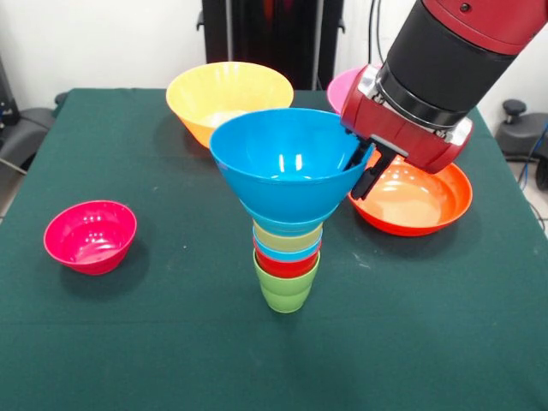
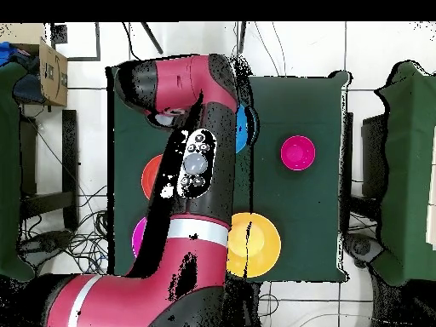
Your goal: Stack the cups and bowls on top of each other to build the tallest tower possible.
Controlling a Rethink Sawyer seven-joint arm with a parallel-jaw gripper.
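A dark green cloth covers the table (image 1: 103, 342), which stands on a pale tiled floor (image 2: 375, 51) with a white wall behind it.

Nearest in the front view stands the tower (image 1: 287, 214), a single column near the middle of the cloth. Its base is a lime green cup (image 1: 286, 287); above it show the rims of a red cup (image 1: 287, 265), a light blue cup (image 1: 288, 253) and a yellowish cup (image 1: 288, 235), then a small light blue bowl (image 1: 287, 224) and, on top, the wide medium blue bowl (image 1: 282, 163). That makes four cups and two bowls stacked.

To the left of the tower, well apart from it, one small magenta bowl (image 1: 90, 235) sits alone on the cloth.

Four bowls in all lie loose. Behind and to the right of the tower is the red-orange bowl (image 1: 419, 201); farther back are the yellow-orange bowl (image 1: 227, 94) and the pink bowl (image 1: 347, 86), mostly hidden by the arm (image 1: 454, 51).

The gripper (image 1: 366, 169) is at the right rim of the top blue bowl, a black finger (image 1: 370, 180) hanging just outside the wall. It is clamping the rim.

From overhead the arm covers most of the table's middle, hiding the tower but for a blue sliver.
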